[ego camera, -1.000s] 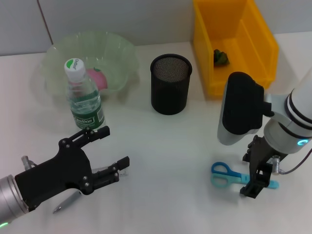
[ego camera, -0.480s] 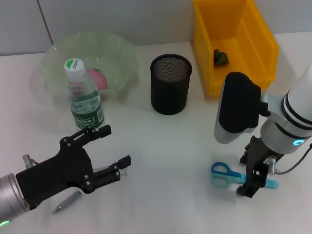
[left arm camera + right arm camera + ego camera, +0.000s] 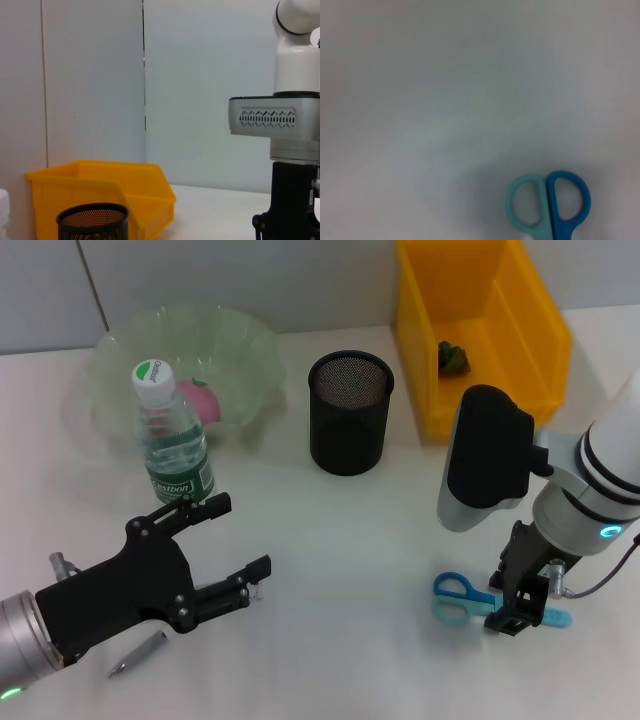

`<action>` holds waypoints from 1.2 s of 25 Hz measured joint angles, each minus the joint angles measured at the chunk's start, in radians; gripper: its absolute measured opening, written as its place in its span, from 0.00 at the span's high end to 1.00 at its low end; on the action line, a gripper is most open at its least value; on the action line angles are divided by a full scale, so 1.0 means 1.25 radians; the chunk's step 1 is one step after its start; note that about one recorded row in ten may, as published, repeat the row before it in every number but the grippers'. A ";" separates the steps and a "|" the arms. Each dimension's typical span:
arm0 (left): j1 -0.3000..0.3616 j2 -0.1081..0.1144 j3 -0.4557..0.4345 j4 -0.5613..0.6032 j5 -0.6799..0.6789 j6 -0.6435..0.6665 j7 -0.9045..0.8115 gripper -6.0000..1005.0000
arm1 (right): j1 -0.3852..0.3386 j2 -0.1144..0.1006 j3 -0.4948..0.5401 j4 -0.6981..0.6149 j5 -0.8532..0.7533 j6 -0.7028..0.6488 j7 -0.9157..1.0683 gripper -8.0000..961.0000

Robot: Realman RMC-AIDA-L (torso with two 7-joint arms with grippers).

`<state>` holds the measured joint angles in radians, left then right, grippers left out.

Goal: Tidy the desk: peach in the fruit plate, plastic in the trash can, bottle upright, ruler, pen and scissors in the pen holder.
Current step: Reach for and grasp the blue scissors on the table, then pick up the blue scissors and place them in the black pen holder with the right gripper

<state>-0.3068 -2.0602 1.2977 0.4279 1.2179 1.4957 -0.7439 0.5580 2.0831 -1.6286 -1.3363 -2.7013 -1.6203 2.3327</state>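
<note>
Right hand [image 3: 520, 608] points straight down at 4 o'clock on the tabletop [image 3: 360, 540], fingers closing on the scissors [image 3: 470, 602], which lie flat. Left hand [image 3: 230, 550] at 8 o'clock, level, fingers spread open, empty. Pen [image 3: 138, 654] beneath its wrist. Bottle [image 3: 172, 440] upright at 10 o'clock; pen holder [image 3: 349, 412] at 12.

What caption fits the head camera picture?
Right claw over the scissors on the desk, black pen holder waiting behind.

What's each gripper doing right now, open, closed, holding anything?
Left gripper: open, holding nothing, above the desk near the pen.
Right gripper: down at the scissors; partly open and closing; grip cannot be told.
</note>
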 joint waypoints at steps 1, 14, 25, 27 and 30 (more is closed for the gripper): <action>-0.001 0.000 0.000 0.000 0.000 0.000 -0.002 0.20 | 0.001 0.000 -0.001 0.001 0.000 0.000 0.000 0.44; -0.004 0.000 0.000 0.000 0.001 0.006 -0.004 0.20 | 0.016 -0.001 0.004 0.029 -0.002 0.001 -0.001 0.55; -0.006 0.000 0.000 0.001 0.010 0.010 -0.004 0.20 | 0.009 -0.001 0.004 0.020 -0.003 0.003 -0.002 0.76; -0.006 0.000 0.000 0.001 0.010 0.013 -0.004 0.20 | 0.003 -0.001 0.010 0.002 -0.002 0.000 -0.002 0.76; -0.006 0.000 0.000 0.001 0.010 0.016 -0.004 0.20 | -0.004 -0.001 0.031 -0.012 0.009 -0.001 -0.004 0.76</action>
<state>-0.3145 -2.0601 1.2977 0.4296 1.2303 1.5156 -0.7486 0.5530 2.0822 -1.5902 -1.3510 -2.6898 -1.6211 2.3275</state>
